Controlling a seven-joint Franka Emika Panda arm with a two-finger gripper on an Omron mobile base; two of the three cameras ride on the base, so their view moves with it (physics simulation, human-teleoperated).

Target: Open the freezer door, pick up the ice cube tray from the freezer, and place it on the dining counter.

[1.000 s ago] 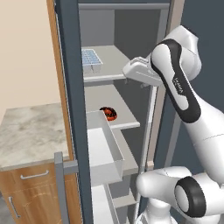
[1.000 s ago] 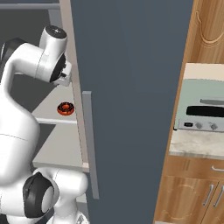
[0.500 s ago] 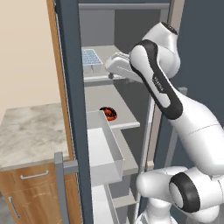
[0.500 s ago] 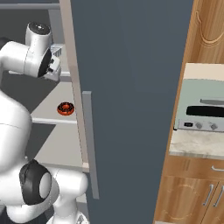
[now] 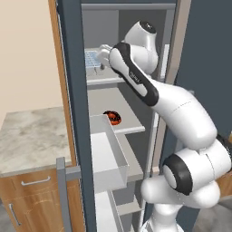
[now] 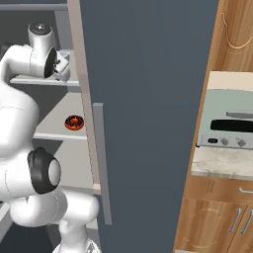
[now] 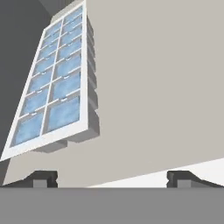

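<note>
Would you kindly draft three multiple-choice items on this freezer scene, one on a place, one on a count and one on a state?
1. Where does the ice cube tray lie?
A. on the upper freezer shelf
B. in the white door bin
C. on the marble counter

2. How many columns of cube pockets does the tray have?
A. one
B. two
C. four

3. How do the gripper jaws stand?
A. shut on the tray
B. shut on nothing
C. open, tray not between them

Answers:
1. A, since the left base view shows the tray on the shelf above the round red-and-black item.
2. B, since the hand view shows two columns side by side.
3. C, since the two fingertips stand wide apart with the tray beyond them.
</note>
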